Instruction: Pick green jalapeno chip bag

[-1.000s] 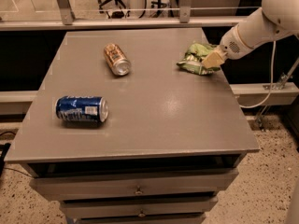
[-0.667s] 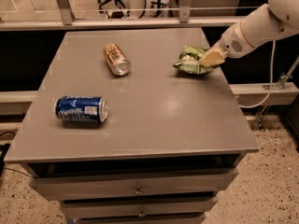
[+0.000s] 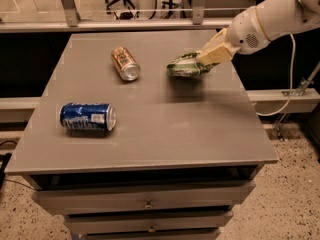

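Note:
The green jalapeno chip bag (image 3: 184, 66) is a small crinkly light-green bag, held a little above the grey table top (image 3: 150, 124) at its back right, with a faint shadow under it. My gripper (image 3: 206, 58) reaches in from the right on the white arm (image 3: 265, 24) and is shut on the bag's right end. The tan fingers (image 3: 216, 51) cover part of the bag.
A gold can (image 3: 125, 63) lies on its side at the back middle of the table. A blue can (image 3: 88, 116) lies on its side at the front left. Drawers (image 3: 145, 201) sit under the table top. A rail and office chair stand behind.
My gripper has carried the chip bag to the left, away from the table's right edge, and it now hangs slightly above the surface. The cans have not moved.

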Controlling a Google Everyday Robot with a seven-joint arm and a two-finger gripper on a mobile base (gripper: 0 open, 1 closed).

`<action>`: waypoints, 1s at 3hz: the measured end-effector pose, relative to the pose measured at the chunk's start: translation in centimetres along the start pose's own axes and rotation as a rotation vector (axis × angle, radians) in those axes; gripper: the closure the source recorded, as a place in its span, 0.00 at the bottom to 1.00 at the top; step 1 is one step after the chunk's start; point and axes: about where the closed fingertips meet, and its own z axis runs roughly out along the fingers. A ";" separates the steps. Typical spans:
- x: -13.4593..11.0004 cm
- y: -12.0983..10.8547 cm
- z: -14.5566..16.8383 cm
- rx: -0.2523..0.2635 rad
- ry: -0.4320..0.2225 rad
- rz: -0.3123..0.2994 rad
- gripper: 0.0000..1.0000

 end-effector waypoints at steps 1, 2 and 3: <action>-3.9 2.0 -1.0 -0.076 -0.107 -0.116 1.00; -7.3 2.8 -2.6 -0.096 -0.197 -0.215 1.00; -7.9 2.7 -3.0 -0.092 -0.210 -0.231 1.00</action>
